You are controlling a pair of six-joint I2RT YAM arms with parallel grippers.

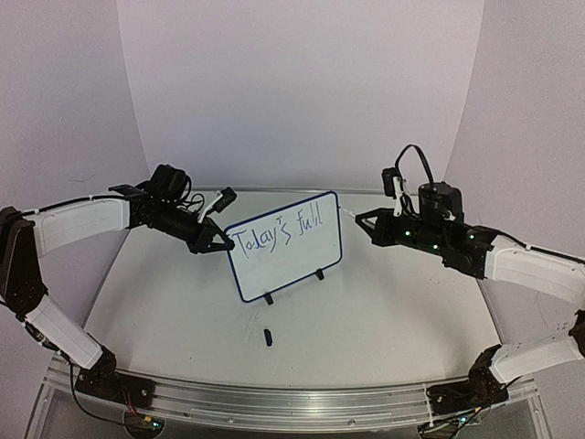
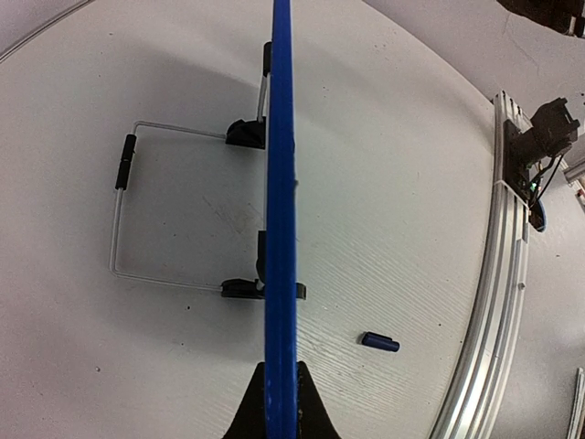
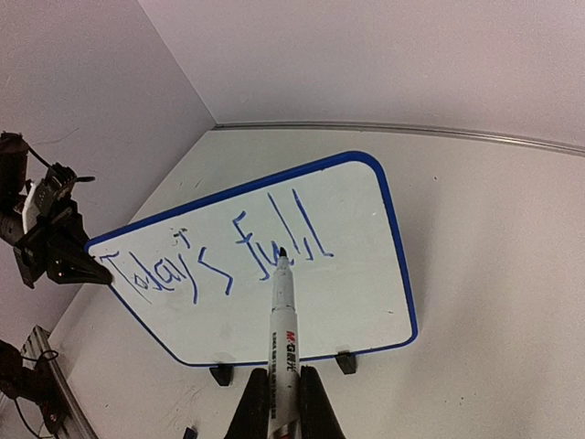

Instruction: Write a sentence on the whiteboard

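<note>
R gripper (image 3: pixel 279 402) clamped on marker (image 3: pixel 280 311), tip by "full", contact unclear. L gripper (image 2: pixel 280 407) pinches whiteboard (image 1: pixel 297 265) left edge, board standing mid-table (image 1: pixel 384 311). Sentence (image 1: pixel 274 233) unfinished: I'd start line 2 low-left w/ light pressure, L bracing.

Small blue-rimmed whiteboard (image 1: pixel 291 263), upright — across its upper half the sentence (image 1: pixel 274 234), only "Today's full", thin and handwritten

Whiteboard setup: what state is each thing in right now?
whiteboard: upright on its feet, left edge clamped.
sentence: unfinished, reads "Today's full".
marker: uncapped, tip at the word "full"; contact unclear.
cap: off, lying on the table before the board.
wire stand: folded out behind the board.
left pincer: shut on the whiteboard's edge.
right pincer: shut on the marker.
</note>
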